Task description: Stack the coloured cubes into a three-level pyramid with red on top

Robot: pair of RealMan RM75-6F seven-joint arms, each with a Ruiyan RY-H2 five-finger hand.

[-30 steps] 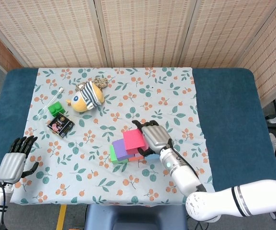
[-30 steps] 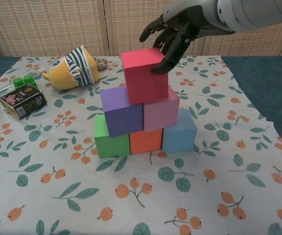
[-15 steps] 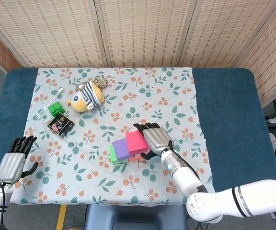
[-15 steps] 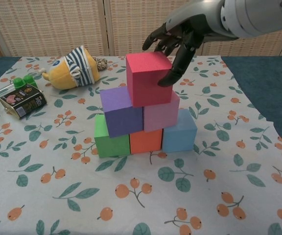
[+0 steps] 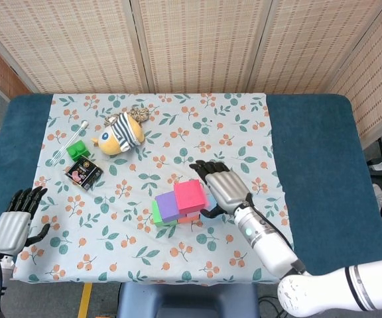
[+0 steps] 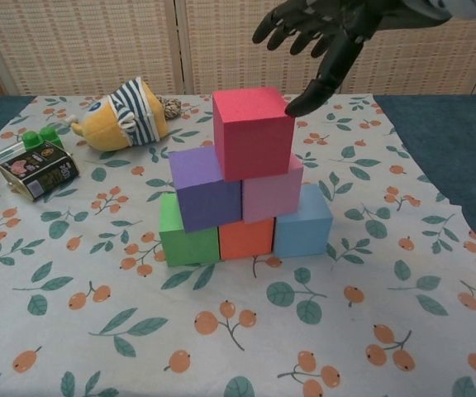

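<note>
- A blue table fills the head view, with a floral cloth spread over its middle and woven screens behind it.
- Centre of frame, the pyramid stands on the cloth: green cube, orange cube and blue cube along the bottom in the chest view.
- Second level: purple cube on the left, pink cube on the right, touching.
- On top, the red cube, resting across the purple and pink cubes, turned slightly off square with them.
- The stack's long axis runs left to right across the chest view; red sits at the peak, a shade right of centre.
- Right hand hangs at the upper right of the chest view, fingers spread and holding nothing, thumb tip near the red cube's upper right corner, with no visible gap between them.
- Left hand rests low at the left edge of the head view, fingers apart, empty.
- Upper left of the cloth: a striped plush toy, a small green block and a dark packet, well apart from the pyramid.
</note>
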